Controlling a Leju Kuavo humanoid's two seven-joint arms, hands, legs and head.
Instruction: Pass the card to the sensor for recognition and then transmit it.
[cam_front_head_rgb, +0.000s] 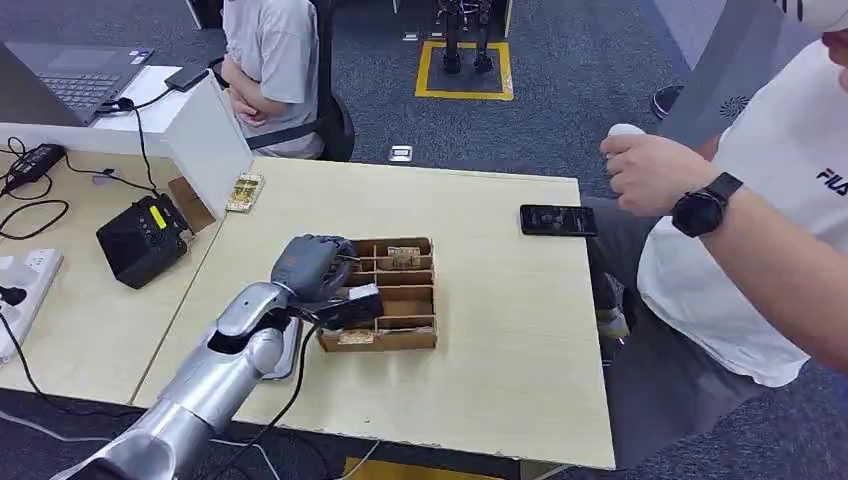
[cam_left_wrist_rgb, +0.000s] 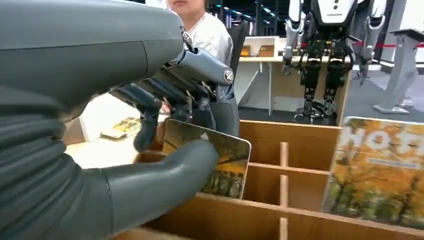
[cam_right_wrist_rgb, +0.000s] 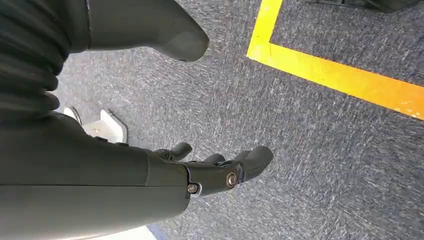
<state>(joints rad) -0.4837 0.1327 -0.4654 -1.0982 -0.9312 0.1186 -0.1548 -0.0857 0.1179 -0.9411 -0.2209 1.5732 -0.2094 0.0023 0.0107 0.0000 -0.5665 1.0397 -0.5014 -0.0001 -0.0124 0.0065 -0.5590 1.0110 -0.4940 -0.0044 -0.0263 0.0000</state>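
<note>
Card (cam_left_wrist_rgb: 212, 162) in question was pinched between the thumb and fingers of my left hand (cam_front_head_rgb: 312, 268), standing on edge in a compartment of the wooden divided box (cam_front_head_rgb: 415, 340) on the pale table (cam_front_head_rgb: 500, 380). From my left wrist, its printed face showed autumn trees, and its lower edge was still below the box wall, so I judged it gripped but not yet lifted clear. A second, similar card (cam_left_wrist_rgb: 380, 172) stood in another compartment of the same box.

My right hand (cam_right_wrist_rgb: 215, 172) hung beside me over grey carpet (cam_right_wrist_rgb: 325, 150) with a yellow floor line (cam_right_wrist_rgb: 340, 77); its fingers were loosely apart and held nothing.

The black sensor unit (cam_front_head_rgb: 142, 238), with a small lit yellow display, sat on the neighbouring table to my left, well apart from the box. Nothing had been presented to it.

A person in a white shirt (cam_front_head_rgb: 790, 170), wearing a dark watch (cam_front_head_rgb: 703, 208), sat at the right side of the table, one hand (cam_front_head_rgb: 645, 172) raised above the table edge near a black phone (cam_front_head_rgb: 558, 220).

By my reckoning, only the grasp was done. Lifting the card out, carrying it to the sensor for reading, and handing it on all remained.
</note>
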